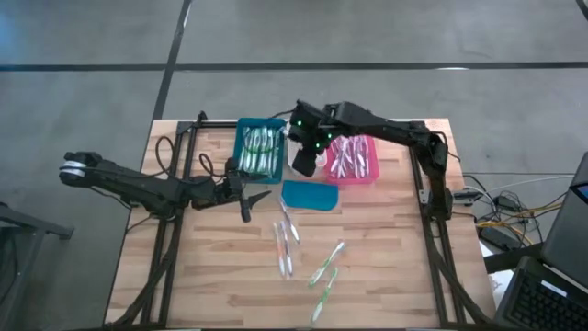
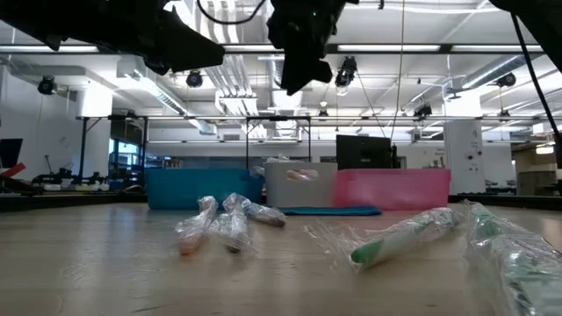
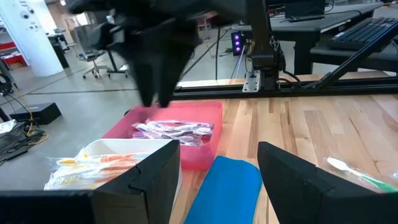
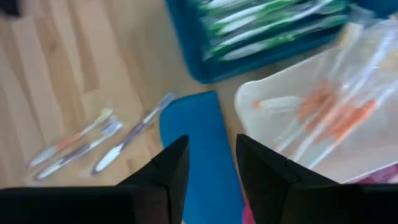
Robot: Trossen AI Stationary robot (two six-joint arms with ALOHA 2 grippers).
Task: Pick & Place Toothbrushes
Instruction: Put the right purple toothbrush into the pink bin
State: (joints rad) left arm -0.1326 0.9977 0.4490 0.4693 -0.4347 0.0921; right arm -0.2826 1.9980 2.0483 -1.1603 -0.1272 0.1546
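Wooden planks are forming the surface (image 1: pixel 386 248), carrying wrapped toothbrushes (image 1: pixel 288 248) lying loose toward its near edge. Farther back, the left fingers (image 1: pixel 252 199) are hanging apart beside a teal lid (image 1: pixel 309 195). Farthest, the right fingers (image 1: pixel 304 165) are hovering apart, empty, over the white bin (image 3: pixel 106 149) between teal bin (image 1: pixel 260 150) and pink bin (image 1: pixel 354 159). No writing is legible.

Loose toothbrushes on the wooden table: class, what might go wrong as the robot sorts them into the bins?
1. The plastic-wrapped toothbrushes lie close together, so a claw might lift two together, or nudge the neighbours.
2. The flat teal lid-like piece lies between the loose brushes and the bins; a low carry could catch it.
3. The right claw hangs over the white middle bin, near the open left claw; the arms might collide.
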